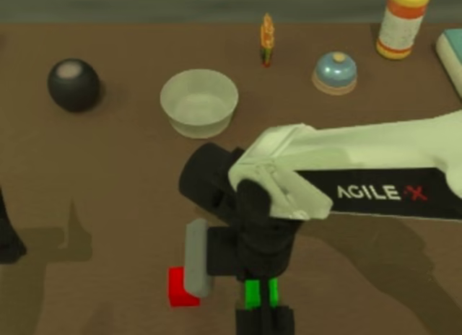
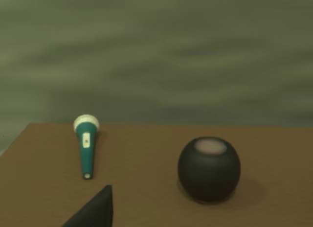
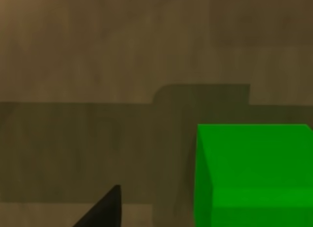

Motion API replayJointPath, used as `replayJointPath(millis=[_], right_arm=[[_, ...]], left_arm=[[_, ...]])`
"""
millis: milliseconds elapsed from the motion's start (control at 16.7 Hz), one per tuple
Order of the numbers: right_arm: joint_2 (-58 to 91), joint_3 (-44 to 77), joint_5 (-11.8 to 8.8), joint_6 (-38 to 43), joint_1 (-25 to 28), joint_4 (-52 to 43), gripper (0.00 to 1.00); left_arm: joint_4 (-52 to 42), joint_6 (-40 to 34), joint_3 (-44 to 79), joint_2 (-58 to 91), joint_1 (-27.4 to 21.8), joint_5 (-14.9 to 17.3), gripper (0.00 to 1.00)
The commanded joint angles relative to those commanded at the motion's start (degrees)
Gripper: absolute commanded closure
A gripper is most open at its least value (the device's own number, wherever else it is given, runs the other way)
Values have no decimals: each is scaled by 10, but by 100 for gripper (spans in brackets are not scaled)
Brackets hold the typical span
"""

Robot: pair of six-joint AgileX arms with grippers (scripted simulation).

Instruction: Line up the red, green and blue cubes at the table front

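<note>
The green cube (image 1: 251, 294) rests on the brown table (image 1: 108, 176) at the front centre, mostly covered by my right gripper (image 1: 261, 306), which points straight down over it. In the right wrist view the green cube (image 3: 252, 175) fills one corner, and a clear strip of table separates it from the one dark fingertip (image 3: 103, 210) that shows. That gripper is open. The red cube (image 1: 180, 288) lies just left of the green one, partly under the arm's grey wrist block. The blue cube is hidden. My left gripper (image 1: 7, 241) stays parked and open at the left edge.
A white bowl (image 1: 198, 102) stands behind the right arm, with a black ball (image 1: 73, 84) at the back left. A small orange figure (image 1: 267, 40), a bell (image 1: 335, 72) and a yellow-capped bottle (image 1: 403, 21) line the back. A teal microphone (image 2: 86, 146) lies near the ball (image 2: 209, 169).
</note>
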Motion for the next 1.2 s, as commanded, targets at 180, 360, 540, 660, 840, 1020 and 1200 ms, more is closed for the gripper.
replayJointPath(millis=[180, 360, 540, 660, 840, 1020, 1200], right_arm=[[0, 0, 0, 0, -1, 0, 0], [-8, 19, 0, -2, 2, -24, 0], [-29, 56, 0, -2, 2, -90, 0], [-44, 80, 0, -3, 3, -129, 0], [-53, 91, 0, -3, 3, -144, 0], [-51, 90, 0, -3, 0, -142, 0], [-44, 97, 1, -23, -37, -141, 0]], left_arm=[[0, 0, 0, 0, 0, 0, 0], [0, 0, 0, 0, 0, 0, 0], [0, 0, 0, 0, 0, 0, 0], [0, 0, 0, 0, 0, 0, 0], [0, 0, 0, 0, 0, 0, 0], [0, 0, 0, 0, 0, 0, 0], [0, 0, 0, 0, 0, 0, 0]])
